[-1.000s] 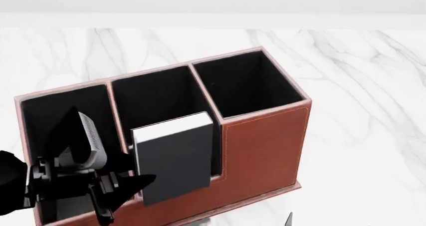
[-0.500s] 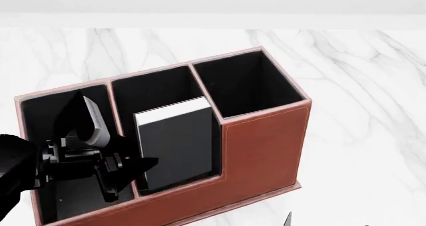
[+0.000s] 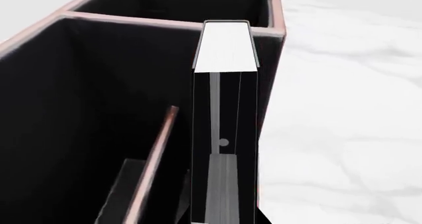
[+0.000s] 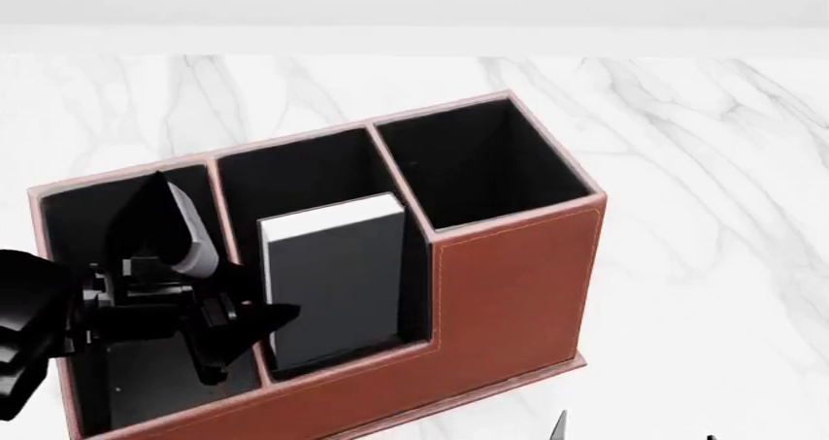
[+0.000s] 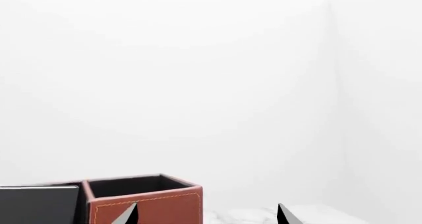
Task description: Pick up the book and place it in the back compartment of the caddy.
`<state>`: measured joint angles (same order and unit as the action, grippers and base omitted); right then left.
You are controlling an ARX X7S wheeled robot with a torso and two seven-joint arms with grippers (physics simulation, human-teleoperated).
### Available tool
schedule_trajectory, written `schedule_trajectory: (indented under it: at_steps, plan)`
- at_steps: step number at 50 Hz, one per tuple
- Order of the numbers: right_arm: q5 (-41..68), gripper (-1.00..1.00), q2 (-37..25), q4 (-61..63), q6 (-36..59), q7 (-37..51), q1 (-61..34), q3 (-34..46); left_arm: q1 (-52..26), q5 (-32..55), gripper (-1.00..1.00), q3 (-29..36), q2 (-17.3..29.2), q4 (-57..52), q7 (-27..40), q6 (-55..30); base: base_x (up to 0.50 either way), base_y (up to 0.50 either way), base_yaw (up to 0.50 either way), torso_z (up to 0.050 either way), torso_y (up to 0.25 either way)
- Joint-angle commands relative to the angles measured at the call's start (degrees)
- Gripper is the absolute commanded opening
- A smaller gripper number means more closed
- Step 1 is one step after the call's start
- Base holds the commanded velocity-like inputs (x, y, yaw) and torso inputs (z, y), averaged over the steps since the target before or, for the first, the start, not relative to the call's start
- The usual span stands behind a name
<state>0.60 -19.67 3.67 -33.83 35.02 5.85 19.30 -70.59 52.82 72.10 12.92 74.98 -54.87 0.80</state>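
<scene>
The black book with its white page edge stands upright in the caddy's middle pocket. It sits behind the low brown front wall, between a thin divider and the tall square pocket. My left gripper is over the left pocket and shut on the book's near edge. In the left wrist view the book fills the middle beside the divider. My right gripper is open and empty, low and to the right of the caddy.
The caddy stands on a white marble table. A pale wall rises behind. Two right fingertips show at the head view's bottom edge.
My left gripper has carried the book back and down into the middle pocket; its lower part is now hidden behind the low front wall. The right arm has not moved.
</scene>
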Motion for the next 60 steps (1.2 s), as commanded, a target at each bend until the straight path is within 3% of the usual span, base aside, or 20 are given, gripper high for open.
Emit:
schedule_trajectory:
  at_steps: [1, 18, 28, 40, 60]
  plan:
    - [0.0, 1.0, -0.1, -0.3, -0.1, 0.1, -0.1, 0.2, 0.3, -10.8, -1.0, -18.8, -1.3, 0.0, -1.0, -1.9, 0.0, 0.0, 0.0, 0.0, 0.0]
    - [-0.1, 1.0, -0.1, -0.7, 0.1, 0.2, -0.4, 0.5, 2.6, -36.7, -1.0, -46.9, -3.7, 0.0, -2.9, -4.5, 0.0, 0.0, 0.0, 0.0, 0.001]
    - [-0.2, 1.0, -0.1, -0.6, 0.2, 0.3, -0.4, 0.7, 3.2, -46.4, -1.0, -57.8, -4.1, 0.0, -3.5, -5.1, 0.0, 0.0, 0.0, 0.001, 0.002]
    - [0.0, 1.0, -0.3, -0.8, 0.1, 0.5, -0.5, 0.7, 3.0, -52.1, -1.0, -59.8, -5.1, 0.0, -2.2, -6.5, 0.0, 0.0, 0.0, 0.0, 0.001]
    - [0.7, 1.0, -0.6, -0.6, 0.2, 0.5, -0.5, 0.9, 2.6, -53.2, -1.0, -55.9, -5.9, 0.0, 1.9, -8.8, 0.0, 0.0, 0.0, 0.0, 0.002]
